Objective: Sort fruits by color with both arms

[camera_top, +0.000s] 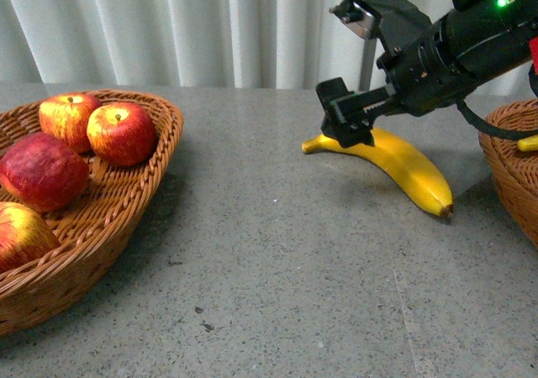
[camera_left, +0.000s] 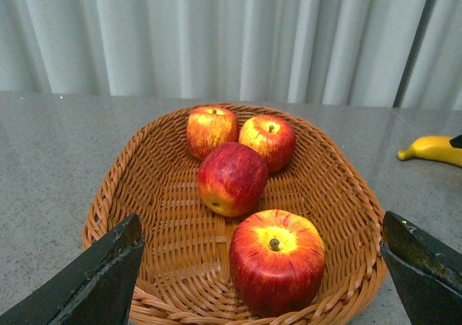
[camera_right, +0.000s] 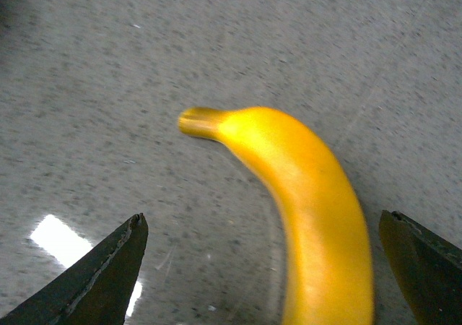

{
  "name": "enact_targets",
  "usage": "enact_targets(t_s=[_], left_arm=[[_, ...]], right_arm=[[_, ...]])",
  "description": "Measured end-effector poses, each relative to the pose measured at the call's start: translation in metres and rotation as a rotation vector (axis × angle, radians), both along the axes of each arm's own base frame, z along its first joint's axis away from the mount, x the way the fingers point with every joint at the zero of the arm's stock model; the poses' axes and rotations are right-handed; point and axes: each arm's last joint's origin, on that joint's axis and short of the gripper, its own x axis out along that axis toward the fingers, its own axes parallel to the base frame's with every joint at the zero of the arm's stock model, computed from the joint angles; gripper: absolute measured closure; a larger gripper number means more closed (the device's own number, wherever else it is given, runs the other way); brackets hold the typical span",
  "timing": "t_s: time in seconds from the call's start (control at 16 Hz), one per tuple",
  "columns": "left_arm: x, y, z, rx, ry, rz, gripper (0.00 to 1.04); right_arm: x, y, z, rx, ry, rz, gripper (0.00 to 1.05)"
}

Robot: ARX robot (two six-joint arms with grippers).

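A yellow banana [camera_top: 395, 164] lies on the grey table, right of centre. My right gripper [camera_top: 345, 118] hangs open just over its stem end; in the right wrist view the banana [camera_right: 303, 195] runs between the spread fingers [camera_right: 94, 282], untouched. Several red-and-yellow apples [camera_top: 122, 133] rest in the wicker basket [camera_top: 126, 202] at the left. The left wrist view looks down on that basket [camera_left: 339, 173] from above, and the nearest apple [camera_left: 276, 260] lies beyond the open fingers [camera_left: 101, 282] of my left gripper [camera_left: 263, 278]. The left arm is out of the front view.
A second wicker basket [camera_top: 513, 168] stands at the right edge, with something yellow [camera_top: 528, 144] inside. A white curtain hangs behind the table. The grey tabletop [camera_top: 286, 294] stretches between the two baskets.
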Motion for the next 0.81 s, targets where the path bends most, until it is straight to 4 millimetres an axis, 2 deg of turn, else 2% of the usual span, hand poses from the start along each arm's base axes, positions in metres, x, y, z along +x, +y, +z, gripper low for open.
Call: enact_targets(t_s=[0.12, 0.25, 0.81], left_arm=[[0.000, 0.000, 0.000, 0.000, 0.000, 0.000, 0.07], [0.000, 0.000, 0.000, 0.000, 0.000, 0.000, 0.07], [0.000, 0.000, 0.000, 0.000, 0.000, 0.000, 0.07]], right_arm=[[0.008, -0.015, -0.009, -0.037, 0.012, -0.052, 0.06], [0.010, -0.021, -0.017, -0.051, 0.044, -0.067, 0.06], [0.017, -0.007, -0.041, -0.073, 0.112, -0.050, 0.09]])
